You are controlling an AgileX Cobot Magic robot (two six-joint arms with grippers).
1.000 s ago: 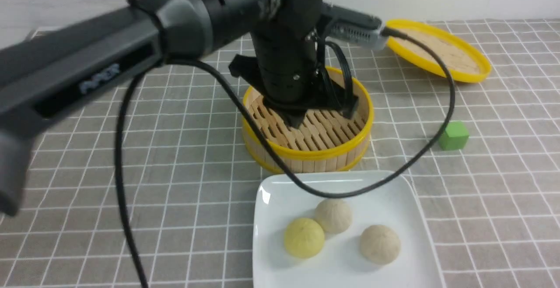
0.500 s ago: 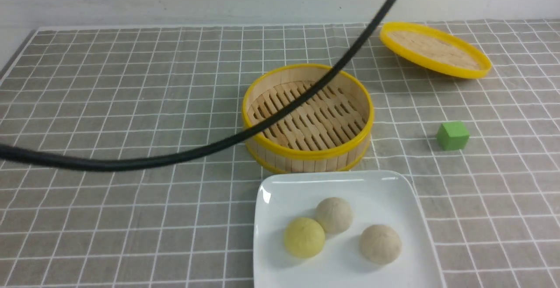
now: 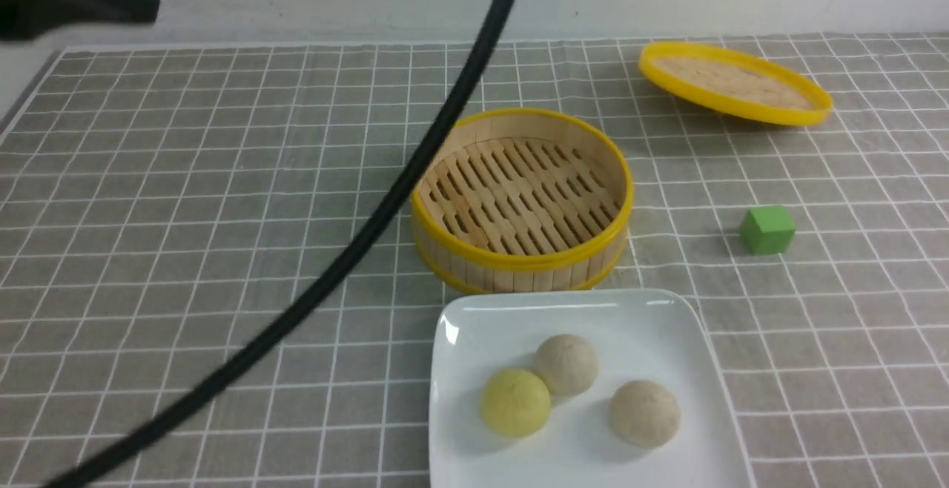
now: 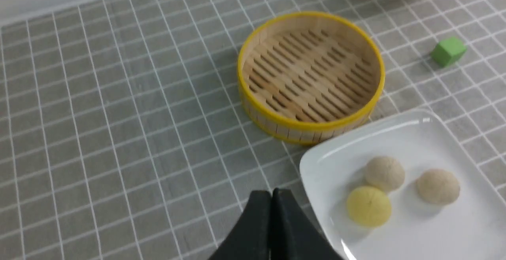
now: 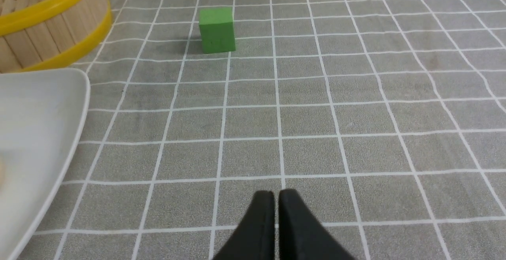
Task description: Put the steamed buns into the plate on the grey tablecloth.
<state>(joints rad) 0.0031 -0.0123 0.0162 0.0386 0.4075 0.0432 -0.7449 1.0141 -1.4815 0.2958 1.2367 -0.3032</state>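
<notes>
The grey tablecloth (image 3: 185, 213) covers the desk under both end effectors. The plate (image 3: 489, 325) lies on it between them, one corner further off from the left end effector (image 4: 271, 196), one edge close beside the right end effector (image 5: 276, 195). Ahead of the left end effector, beyond the plate, stands the bamboo steamer basket (image 3: 519, 269); its lid (image 3: 734, 84) is farthest off. The two steamed buns (image 3: 566, 364) (image 3: 644, 413) sit in the plate with a yellow bun (image 3: 516, 402). A green cube (image 3: 767, 230) rests ahead of the right end effector. Both end effectors have their fingers pressed together, holding nothing.
</notes>
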